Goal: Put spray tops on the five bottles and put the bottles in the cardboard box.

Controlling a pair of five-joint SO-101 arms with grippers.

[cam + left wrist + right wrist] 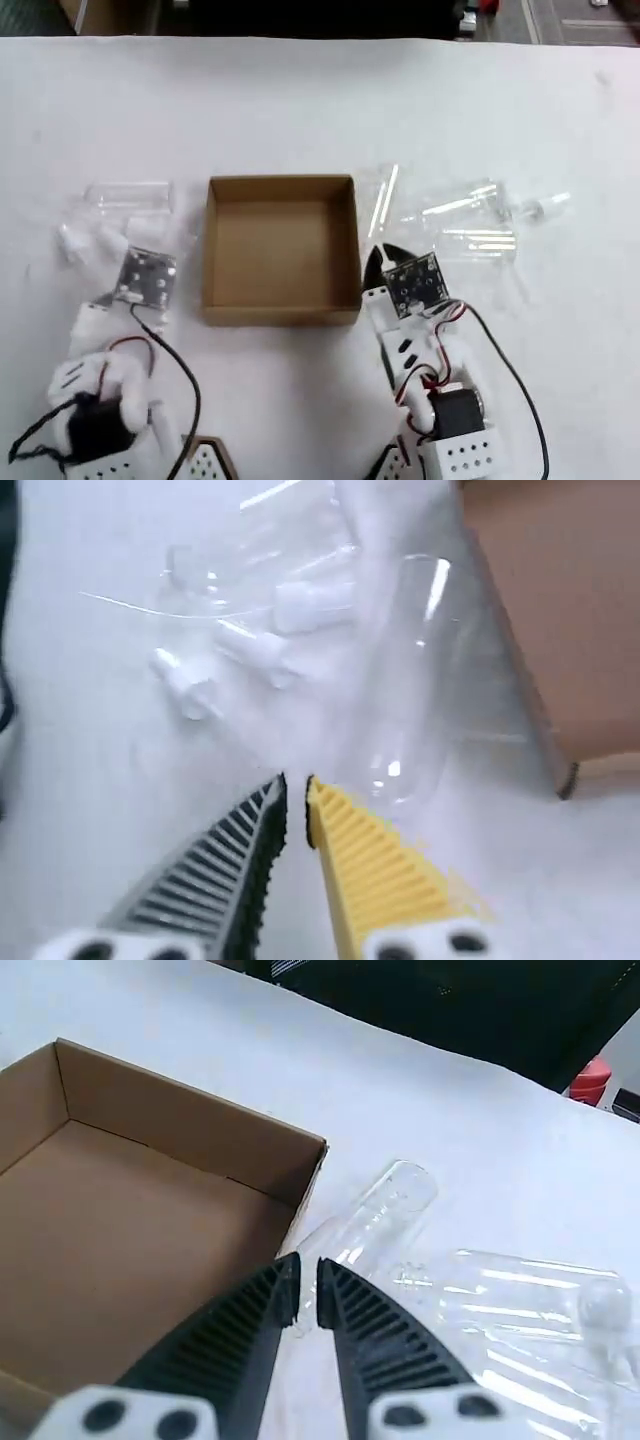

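As I count from the high cam, there is 1 cardboard box (282,312) in the table middle, and clear bottles on both sides of it. 2 bottles lie on the L side of the box, and 3 more bottles (478,243) lie on the R side, close together. Far R lies a white spray top (545,207), but if it sits on a bottle I cannot tell. Near the 2 L bottles is a small heap of loose spray tops (255,650); I see approx. 3 white ones, exact no. not clear.

The box is open at the top and its brown floor shows bare, wall to wall. All the bottles lie outside it, on the white table (300,110).

The left gripper (297,792) hangs low over the table, near the 2 L bottles and the heap. Its fingers, 1 black and 1 yellow, are almost together w/ only a thin slit, and hold nothing. The right gripper (305,1272) is at the box's R wall, close to the nearest of the 3 bottles. Its 2 black fingers are also almost together, nothing between.
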